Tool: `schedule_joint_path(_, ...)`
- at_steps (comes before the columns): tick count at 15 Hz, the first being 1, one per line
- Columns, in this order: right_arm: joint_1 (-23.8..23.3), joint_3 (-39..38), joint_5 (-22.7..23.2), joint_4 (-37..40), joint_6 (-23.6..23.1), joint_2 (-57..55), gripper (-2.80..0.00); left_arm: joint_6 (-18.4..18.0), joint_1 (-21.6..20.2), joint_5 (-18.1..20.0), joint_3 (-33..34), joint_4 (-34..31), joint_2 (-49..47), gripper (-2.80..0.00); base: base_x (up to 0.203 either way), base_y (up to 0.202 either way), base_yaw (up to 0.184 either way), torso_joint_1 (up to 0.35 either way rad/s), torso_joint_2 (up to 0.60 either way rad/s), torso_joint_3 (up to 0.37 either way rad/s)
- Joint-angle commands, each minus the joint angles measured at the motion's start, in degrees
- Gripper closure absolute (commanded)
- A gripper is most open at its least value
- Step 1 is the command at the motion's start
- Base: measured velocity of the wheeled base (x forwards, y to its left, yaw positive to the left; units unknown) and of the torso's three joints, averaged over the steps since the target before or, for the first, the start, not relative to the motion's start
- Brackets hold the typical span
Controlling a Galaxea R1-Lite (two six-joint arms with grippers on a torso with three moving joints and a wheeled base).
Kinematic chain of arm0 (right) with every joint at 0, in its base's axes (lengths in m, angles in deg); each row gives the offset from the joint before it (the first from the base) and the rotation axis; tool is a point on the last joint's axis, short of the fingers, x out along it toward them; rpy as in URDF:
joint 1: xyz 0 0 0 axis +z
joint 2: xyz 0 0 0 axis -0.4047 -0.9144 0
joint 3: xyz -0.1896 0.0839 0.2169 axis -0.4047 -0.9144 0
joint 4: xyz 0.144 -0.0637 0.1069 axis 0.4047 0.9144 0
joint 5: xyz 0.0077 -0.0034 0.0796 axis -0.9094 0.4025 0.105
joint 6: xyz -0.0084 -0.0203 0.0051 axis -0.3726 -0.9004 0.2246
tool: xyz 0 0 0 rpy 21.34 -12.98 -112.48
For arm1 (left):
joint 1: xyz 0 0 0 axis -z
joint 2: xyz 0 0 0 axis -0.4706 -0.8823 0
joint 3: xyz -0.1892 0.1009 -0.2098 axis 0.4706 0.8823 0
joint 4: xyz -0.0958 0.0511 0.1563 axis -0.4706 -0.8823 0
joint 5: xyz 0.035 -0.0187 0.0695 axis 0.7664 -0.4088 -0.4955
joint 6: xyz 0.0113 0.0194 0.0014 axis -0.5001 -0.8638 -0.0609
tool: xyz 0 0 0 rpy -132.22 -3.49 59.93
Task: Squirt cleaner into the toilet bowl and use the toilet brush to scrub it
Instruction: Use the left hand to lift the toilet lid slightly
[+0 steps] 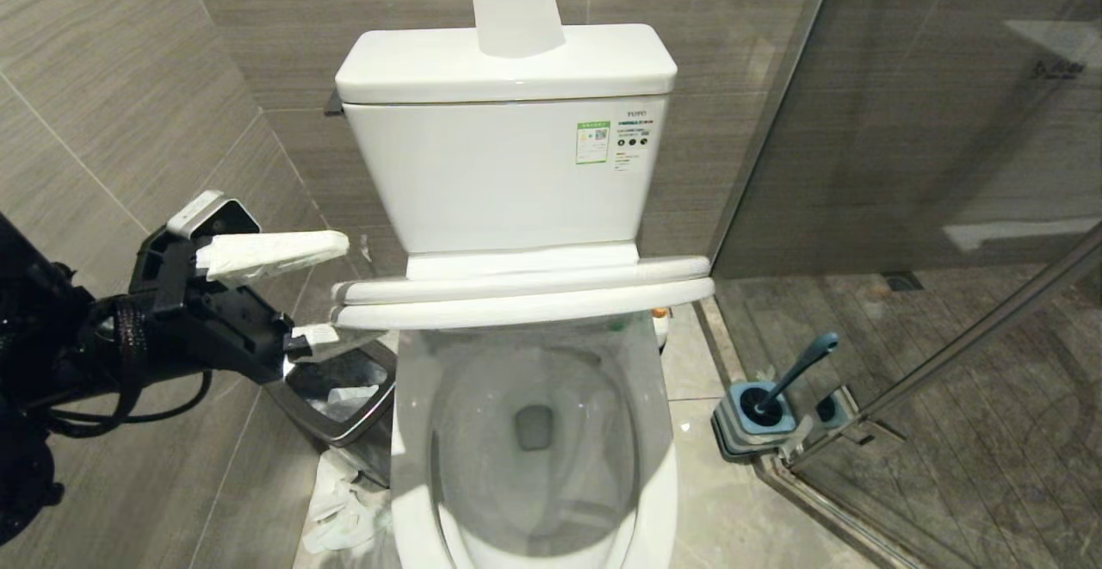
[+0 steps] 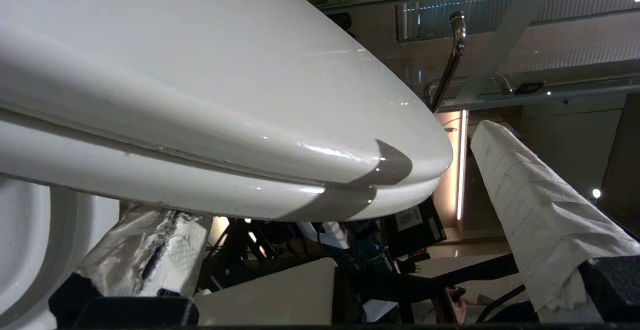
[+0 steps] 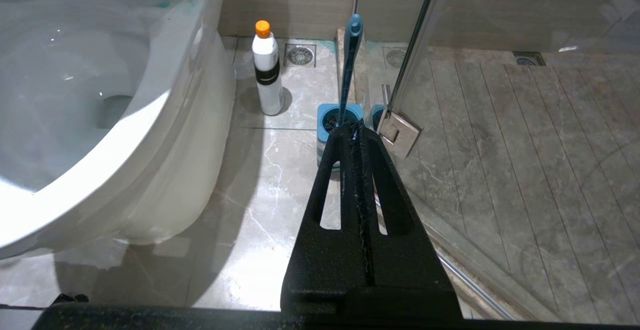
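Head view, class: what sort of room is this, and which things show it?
A bathroom, most likely: a toilet with a tank, a toilet brush in its holder, and a glass shower screen beside them.

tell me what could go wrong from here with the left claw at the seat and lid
1. The open left claw straddles the edge of the half-raised seat and lid; if it lets go early, they could drop onto the toilet bowl.
2. Its fingers are wrapped in paper, which may slip on the glossy plastic.
3. The waste bin sits just below that arm; a low swing might knock it.
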Motion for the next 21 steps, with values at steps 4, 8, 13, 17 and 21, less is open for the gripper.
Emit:
schedule_joint_path(4, 0.0, -0.1, 0.0, 0.0, 0.0, -0.1, 0.00, 0.5, -0.1, 0.2, -5.3, 0.8, 0.1, -2.80, 0.000, 0.000, 0.000, 0.000, 0.00, 0.000)
schedule_joint_path(8, 0.0, 0.0, 0.0, 0.0, 0.0, -0.1, 0.00, 0.2, 0.6, -1.6, -10.1, 1.1, -1.9, -2.80, 0.000, 0.000, 0.000, 0.000, 0.00, 0.000)
schedule_joint_path(13, 0.0, 0.0, 0.0, 0.0, 0.0, -0.1, 0.00, 0.1, 0.5, -3.3, -18.7, 3.0, -6.7, -2.80, 0.000, 0.000, 0.000, 0.000, 0.00, 0.000)
schedule_joint_path(17, 0.0, 0.0, 0.0, 0.0, 0.0, -0.1, 0.00, -0.4, 0.5, -4.3, -25.7, 4.4, -11.8, -2.80, 0.000, 0.000, 0.000, 0.000, 0.00, 0.000)
schedule_joint_path(21, 0.0, 0.0, 0.0, 0.0, 0.0, -0.1, 0.00, -0.6, -0.5, -4.9, -35.1, 7.1, -18.8, -2.80, 0.000, 0.000, 0.000, 0.000, 0.00, 0.000)
